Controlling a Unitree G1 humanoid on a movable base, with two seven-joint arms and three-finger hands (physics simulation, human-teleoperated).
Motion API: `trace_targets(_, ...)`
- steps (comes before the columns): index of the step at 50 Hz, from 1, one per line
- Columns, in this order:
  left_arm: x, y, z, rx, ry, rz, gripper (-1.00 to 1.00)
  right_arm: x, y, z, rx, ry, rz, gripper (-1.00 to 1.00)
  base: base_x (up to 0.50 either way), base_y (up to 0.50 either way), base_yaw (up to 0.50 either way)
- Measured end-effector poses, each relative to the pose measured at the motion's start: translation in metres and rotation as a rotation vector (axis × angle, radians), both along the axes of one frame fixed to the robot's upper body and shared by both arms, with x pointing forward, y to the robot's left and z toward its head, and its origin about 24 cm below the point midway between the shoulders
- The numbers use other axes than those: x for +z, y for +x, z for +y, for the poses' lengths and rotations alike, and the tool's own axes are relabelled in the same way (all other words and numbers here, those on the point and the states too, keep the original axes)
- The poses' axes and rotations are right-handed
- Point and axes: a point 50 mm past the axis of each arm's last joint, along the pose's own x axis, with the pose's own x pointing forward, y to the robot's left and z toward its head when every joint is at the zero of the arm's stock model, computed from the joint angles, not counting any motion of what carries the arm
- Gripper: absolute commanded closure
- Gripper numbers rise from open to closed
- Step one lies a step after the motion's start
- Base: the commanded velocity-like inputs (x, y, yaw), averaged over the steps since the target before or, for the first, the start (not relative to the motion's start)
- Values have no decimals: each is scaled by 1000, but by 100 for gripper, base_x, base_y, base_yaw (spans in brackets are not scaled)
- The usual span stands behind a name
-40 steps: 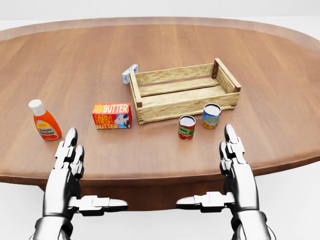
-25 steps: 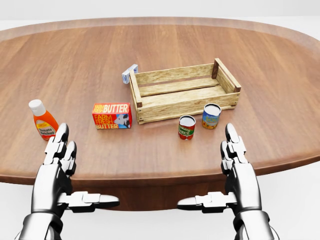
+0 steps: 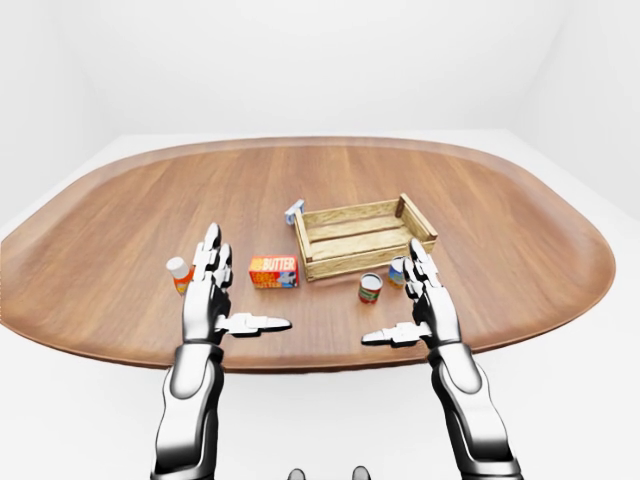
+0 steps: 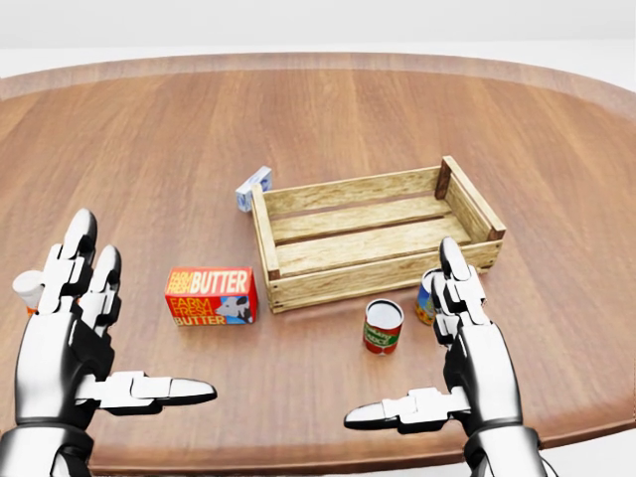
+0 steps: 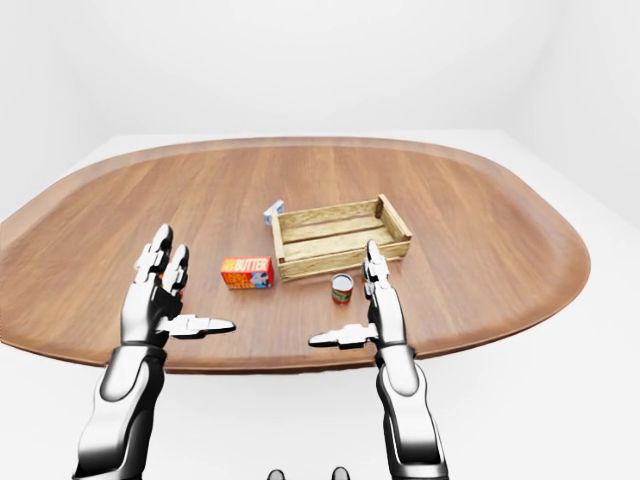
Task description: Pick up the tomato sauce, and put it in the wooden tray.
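Tomato sauce stands right of the middle of my view, just left of and beyond my right robot hand, which is the nearer one.

The tomato sauce [image 3: 179, 274], a red and green can, stands upright on the worktop [image 3: 120, 200], its long axis vertical. In the left-eye view it shows just left of my right robot hand; in the head view too it is in plain sight. My left robot hand is spread wide and holds nothing, fingers pointing up and away, thumb stuck out toward the middle. I judge my right robot hand should reach forward and a little left. My right robot hand [image 4: 467, 348] is wide and empty too, beside two cans, well apart from the ketchup bottle. The wooden tray [image 4: 298, 260] lies to the right, beyond the butter box [image 4: 210, 295].
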Motion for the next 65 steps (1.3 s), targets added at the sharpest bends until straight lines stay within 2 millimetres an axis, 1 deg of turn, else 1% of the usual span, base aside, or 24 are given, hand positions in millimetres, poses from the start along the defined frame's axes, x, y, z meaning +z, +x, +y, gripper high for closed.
trace_targets(12, 4, -1, 1, -1, -1, -18, -100, 7, -3, 0, 6, -4, -30, -100, 50, 0, 0)
trace_targets(34, 8, -1, 1, 0, -2, -35, -100, 34, -13, 1, 12, -7, -146, -100, 50, 0, 0)
trace_targets(56, 7, -2, 2, 3, -2, -29, -100, 38, -14, 0, -13, -17, -165, -100, 0, 0, 0)
trace_targets(65, 7, -2, 3, 3, -2, -31, -100, 40, -14, 1, -17, -65, -172, -100, 0, 0, 0)
